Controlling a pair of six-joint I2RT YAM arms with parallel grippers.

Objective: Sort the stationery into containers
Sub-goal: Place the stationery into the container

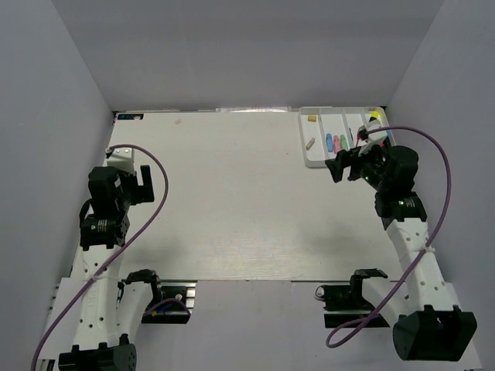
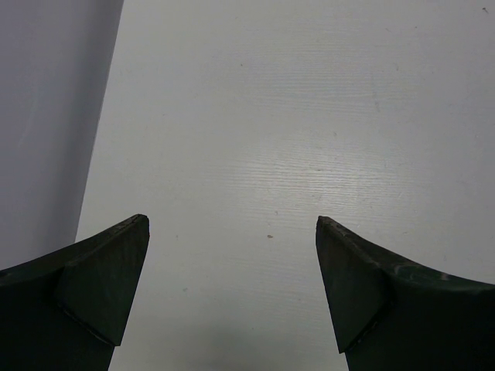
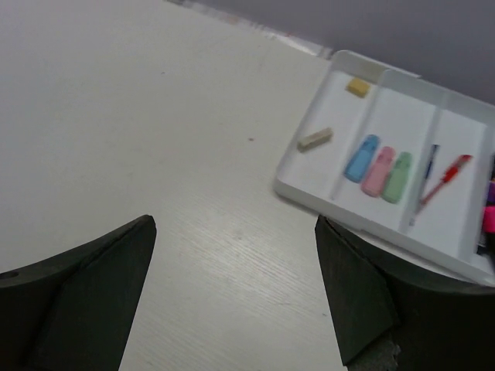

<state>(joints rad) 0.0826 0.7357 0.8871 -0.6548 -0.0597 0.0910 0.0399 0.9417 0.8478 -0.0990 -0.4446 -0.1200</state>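
The white divided tray (image 1: 315, 161) (image 3: 305, 195) sits at the table's far right. Its left compartment holds two tan bits (image 3: 315, 139) (image 3: 358, 86). The second holds blue (image 3: 361, 158), pink (image 3: 377, 170) and green (image 3: 397, 177) capsules. The third holds a blue pen (image 3: 428, 174) and a red pen (image 3: 446, 178). Highlighters (image 1: 374, 117) lie in the right compartment, partly hidden by my right arm. My right gripper (image 1: 345, 165) (image 3: 234, 290) is open and empty, just in front of the tray. My left gripper (image 1: 135, 185) (image 2: 232, 290) is open and empty over bare table at the left.
Grey walls enclose the table on the left, back and right. A black tag (image 1: 128, 117) lies at the far left corner. The table's left edge (image 2: 97, 154) runs close beside my left gripper.
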